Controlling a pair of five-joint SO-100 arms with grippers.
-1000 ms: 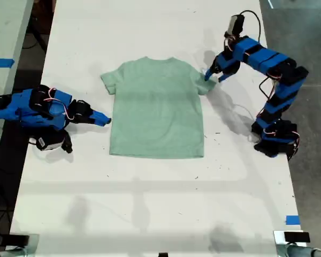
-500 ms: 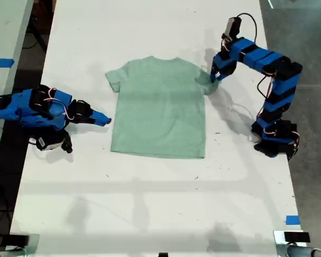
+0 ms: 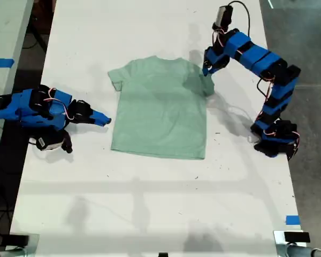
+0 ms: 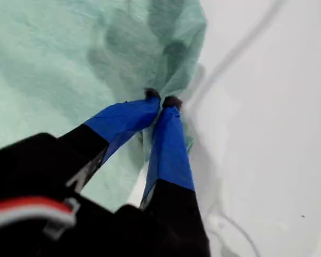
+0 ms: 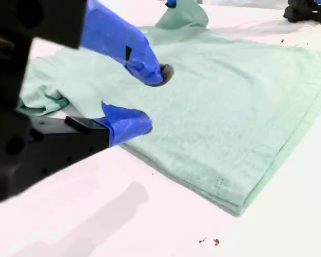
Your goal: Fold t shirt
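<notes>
My first gripper point(image 3: 207, 70) has its fingers point(image 4: 168, 140) pinching a sleeve of the t shirt point(image 3: 159, 108); in the first wrist view the two dark tips meet with a fold of pale green cloth caught between them, and the sleeve rises in a crumpled peak just past them. In the exterior view this arm reaches in from the exterior view's right and the pinched sleeve is lifted and drawn in over the shirt's shoulder, casting a dark shadow on the cloth.

The t shirt lies on the white desk point(image 3: 150, 203), near its middle in the exterior view, collar toward the far end. Its body is flat and its other sleeve is spread out toward the exterior view's left.

My second gripper point(image 3: 104, 120) sits low over the desk at the exterior view's left, just beside the shirt's side edge. Its fingers point(image 5: 127, 122) are spread, with nothing between them; in the second wrist view one tip hangs over the edge of the cloth and the other is just above the bare desk beside it.
</notes>
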